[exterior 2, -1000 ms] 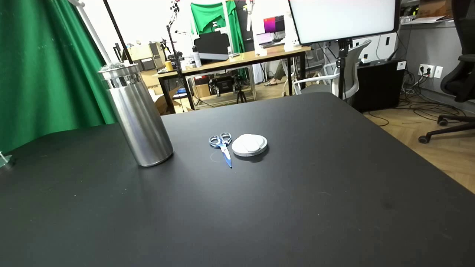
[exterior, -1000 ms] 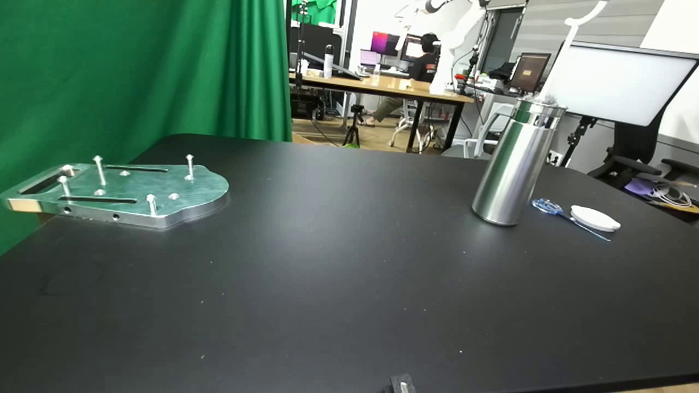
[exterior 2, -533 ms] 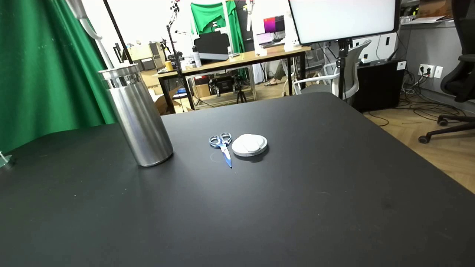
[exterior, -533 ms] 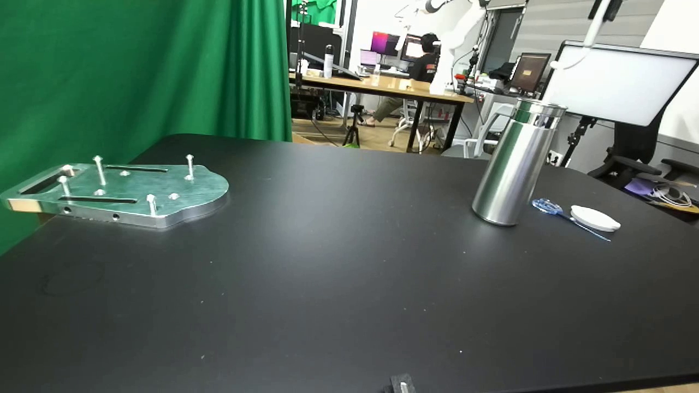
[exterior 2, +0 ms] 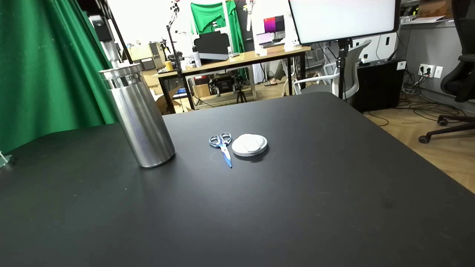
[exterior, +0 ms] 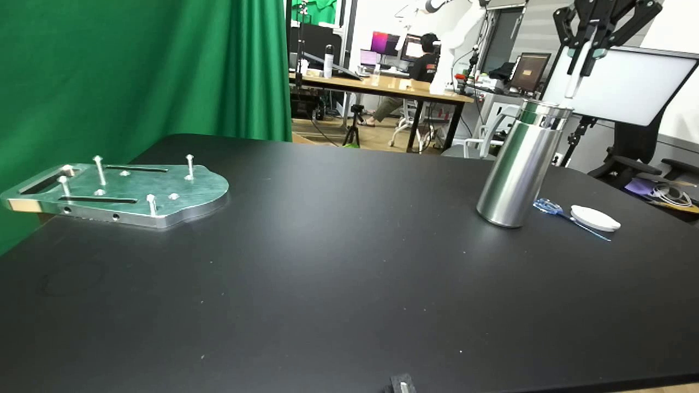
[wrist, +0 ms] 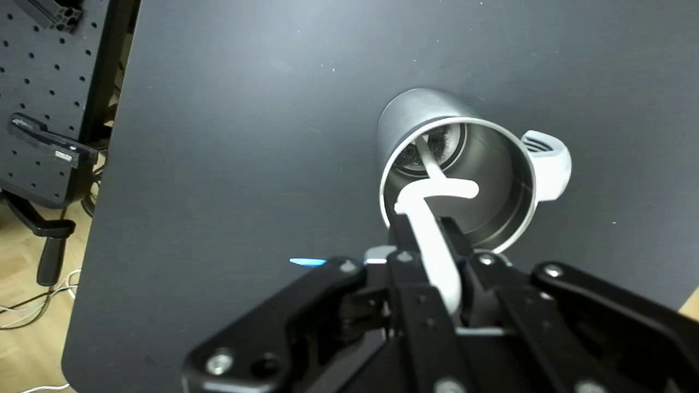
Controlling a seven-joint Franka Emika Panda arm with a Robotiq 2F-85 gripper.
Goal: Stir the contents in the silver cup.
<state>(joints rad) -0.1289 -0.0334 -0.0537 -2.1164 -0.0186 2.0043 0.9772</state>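
Note:
The silver cup is a tall brushed-metal cylinder standing on the black table, in both exterior views (exterior: 521, 172) (exterior 2: 143, 118) and, from above, in the wrist view (wrist: 412, 112). A light grey handle (wrist: 551, 166) shows at its side in the wrist view. My gripper (wrist: 423, 224) is shut on a white stick tool (wrist: 434, 188) with a bent upper part. The gripper is just above the cup's mouth in both exterior views (exterior: 581, 68) (exterior 2: 105, 33). The tool's thin lower part reaches down inside the cup. Its bristly end is hidden by the cup wall in the exterior views.
Blue scissors (exterior 2: 224, 148) and a white lid (exterior 2: 249, 144) lie on the table beside the cup. A grey-green metal plate with upright pegs (exterior: 125, 188) is at the far side in an exterior view. The table edge and a perforated board (wrist: 49, 82) show in the wrist view.
My gripper has come down into view, lowering the white tool into the cup. The bristles seen at the mouth 1.0 s ago are no longer visible. The cup has shifted slightly.

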